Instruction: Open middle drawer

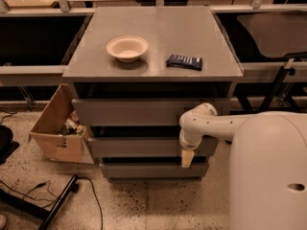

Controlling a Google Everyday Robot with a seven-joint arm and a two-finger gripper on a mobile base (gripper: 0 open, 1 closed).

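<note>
The gripper [187, 160] hangs pointing down from the bent white arm [204, 124], in front of the right part of the grey cabinet [86, 71]. Whether the claw is open or closed cannot be told. Its pale tip lies over the lower edge of the middle drawer [139, 147] and the dark gap under it. Whether it touches the panel cannot be told.

The middle drawer's long flat front stretches away to the claw's left, and its right edge ends just to the claw's right. Directly above the claw, behind the arm's elbow, sits the top drawer [124, 112], and just below the claw is the bottom drawer [148, 170]. Dark gaps separate the three fronts.

Below and toward the viewer from the claw, the speckled floor [158, 202] lies open in front of the cabinet. Close on the claw's right rises the robot's large white body [268, 176]. Well to the left, an open cardboard box [55, 128] stands against the cabinet's left side, near the drawers' left ends, and a black stand leg [57, 202] with a cable [93, 200] lies on the floor lower left.

High above the claw, on the cabinet top, rest a pale bowl [127, 48] and a dark blue packet [184, 61], apart from each other.
</note>
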